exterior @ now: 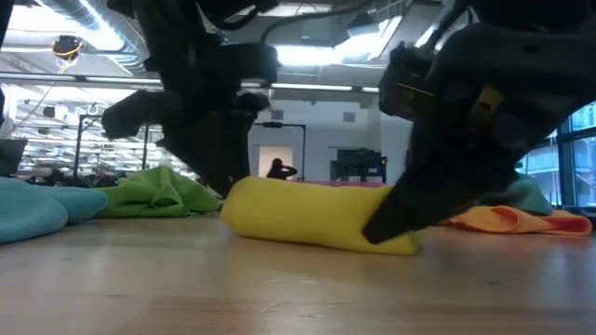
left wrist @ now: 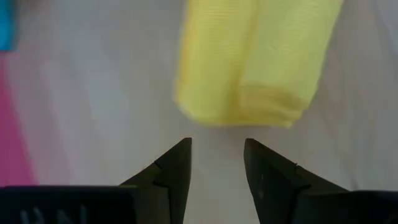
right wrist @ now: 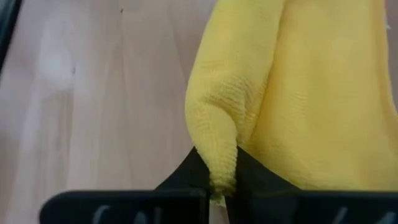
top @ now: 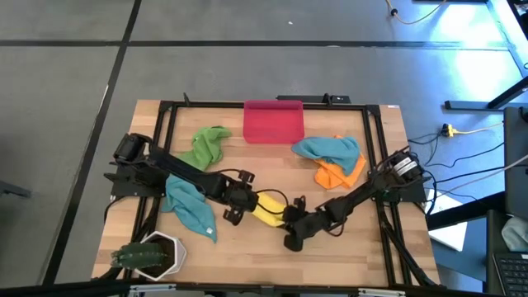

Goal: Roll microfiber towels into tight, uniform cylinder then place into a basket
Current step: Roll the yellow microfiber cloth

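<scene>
The loosely folded yellow microfiber towel (top: 269, 208) lies mid-table, nearest the front edge. The right gripper (right wrist: 217, 177) is pinched shut on a fold at one end; the left gripper (left wrist: 217, 158) stands parted just short of the other end. Rolling looks unfinished; next, more rolling here, not yet a lift to the red-pink plastic basket (top: 273, 121) at the far edge. Only the high view shows that basket whole.

Bare table (top: 346, 247) nr front edge
</scene>
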Robot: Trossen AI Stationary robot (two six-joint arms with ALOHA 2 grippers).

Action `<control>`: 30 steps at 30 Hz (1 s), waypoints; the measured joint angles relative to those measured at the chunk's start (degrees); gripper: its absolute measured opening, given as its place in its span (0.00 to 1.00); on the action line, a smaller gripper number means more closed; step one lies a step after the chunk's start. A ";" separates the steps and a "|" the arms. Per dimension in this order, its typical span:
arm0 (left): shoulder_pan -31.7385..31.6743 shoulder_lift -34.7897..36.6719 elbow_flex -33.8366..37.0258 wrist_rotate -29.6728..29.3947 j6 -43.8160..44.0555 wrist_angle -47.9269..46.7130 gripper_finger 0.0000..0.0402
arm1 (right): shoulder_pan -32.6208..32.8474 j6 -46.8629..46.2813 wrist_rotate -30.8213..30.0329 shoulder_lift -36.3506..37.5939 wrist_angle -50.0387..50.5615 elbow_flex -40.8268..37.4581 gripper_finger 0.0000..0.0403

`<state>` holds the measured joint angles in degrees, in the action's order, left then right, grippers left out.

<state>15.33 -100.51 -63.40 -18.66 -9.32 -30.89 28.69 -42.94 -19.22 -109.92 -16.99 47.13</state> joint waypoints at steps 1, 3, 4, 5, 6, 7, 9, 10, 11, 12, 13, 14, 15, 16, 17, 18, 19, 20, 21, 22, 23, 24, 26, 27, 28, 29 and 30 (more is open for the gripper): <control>0.00 0.80 -0.04 -0.77 0.00 -0.26 0.34 | -0.06 -0.89 0.23 0.20 -1.14 -0.97 0.05; -0.04 2.84 -0.04 -1.60 0.02 -0.20 0.34 | -0.09 -2.83 0.26 0.28 -3.39 -2.53 0.05; -0.07 4.01 -0.04 -1.67 0.10 0.13 0.34 | -0.16 -3.56 0.32 0.28 -4.37 -3.07 0.05; -0.04 4.99 -0.06 -1.58 0.17 1.06 0.34 | -0.31 -4.31 0.63 0.28 -4.80 -3.36 0.05; 0.06 5.65 -0.20 -0.99 0.17 2.40 0.34 | -0.46 -4.95 1.16 0.28 -4.75 -3.38 0.05; 0.34 6.11 -0.24 -0.25 0.05 3.41 0.34 | -0.69 -5.51 1.71 0.28 -4.78 -3.43 0.05; 1.18 6.45 -0.20 1.04 -0.38 4.76 0.34 | -1.15 -6.64 2.49 0.28 -5.47 -3.57 0.05; 1.77 6.43 -0.20 1.61 -0.94 6.16 0.34 | -1.45 -7.30 3.07 0.28 -6.21 -3.58 0.05; 2.35 6.33 -0.20 2.00 -1.50 7.01 0.34 | -1.78 -7.98 3.96 0.26 -7.17 -3.62 0.05; 2.96 5.97 -0.20 2.10 -1.80 7.89 0.34 | -2.11 -8.87 4.73 0.21 -7.64 -3.62 0.05; 3.49 5.32 -0.20 2.20 -2.26 9.02 0.34 | -2.38 -9.82 5.45 0.21 -7.73 -3.62 0.05; 3.94 4.66 -0.19 2.28 -2.84 9.71 0.34 | -2.67 -10.74 5.92 0.21 -7.91 -3.62 0.05; 4.35 3.99 -0.15 2.26 -3.14 10.39 0.34 | -2.87 -11.06 6.13 0.21 -8.18 -3.62 0.05; 4.65 3.31 -0.15 2.24 -3.25 11.55 0.34 | -2.94 -11.35 6.21 0.21 -8.16 -3.62 0.05; 4.76 2.55 -0.15 2.26 -3.26 13.13 0.34 | -2.97 -11.52 6.21 0.21 -8.16 -3.60 0.05; 4.80 1.80 -0.15 2.27 -3.28 14.15 0.34 | -2.98 -11.62 6.21 0.21 -8.18 -3.60 0.05; 4.79 0.98 -0.15 2.27 -3.28 14.75 0.34 | -3.00 -11.88 6.21 0.21 -8.18 -3.58 0.05; 4.53 0.01 -0.15 2.25 -3.34 15.39 0.34 | -3.00 -11.89 6.19 0.21 -8.19 -3.58 0.05; 4.20 -0.89 -0.15 2.12 -3.56 16.02 0.34 | -3.00 -11.89 6.16 0.21 -8.22 -3.58 0.05; 3.84 -1.77 -0.15 1.83 -3.93 16.31 0.34 | -3.00 -11.89 6.16 0.21 -8.25 -3.58 0.05; 3.43 -2.42 -0.15 1.65 -4.33 16.61 0.34 | -3.00 -11.89 6.15 0.21 -8.25 -3.58 0.05; 2.97 -3.02 -0.15 1.63 -4.50 17.11 0.34 | -2.98 -11.89 6.14 0.21 -8.25 -3.58 0.05; 1.97 -4.32 -0.15 1.64 -4.61 17.85 0.34 | -2.97 -11.85 6.08 0.21 -8.29 -3.58 0.05; 1.45 -4.85 -0.13 1.66 -4.61 17.82 0.34 | -2.97 -11.75 6.05 0.21 -8.30 -3.58 0.05; 0.88 -5.22 -0.11 1.67 -4.61 17.96 0.34 | -2.97 -11.41 6.03 0.21 -8.40 -3.58 0.05; 0.31 -5.42 -0.11 1.67 -4.61 18.33 0.34 | -2.97 -11.20 6.03 0.19 -8.42 -3.58 0.06; -0.25 -5.68 -0.12 1.67 -4.60 18.78 0.34 | -2.97 -11.07 6.03 0.18 -8.44 -3.58 0.07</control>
<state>15.08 -106.19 -63.51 -16.99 -13.92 -12.11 25.71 -54.01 -13.19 -109.74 -25.43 43.55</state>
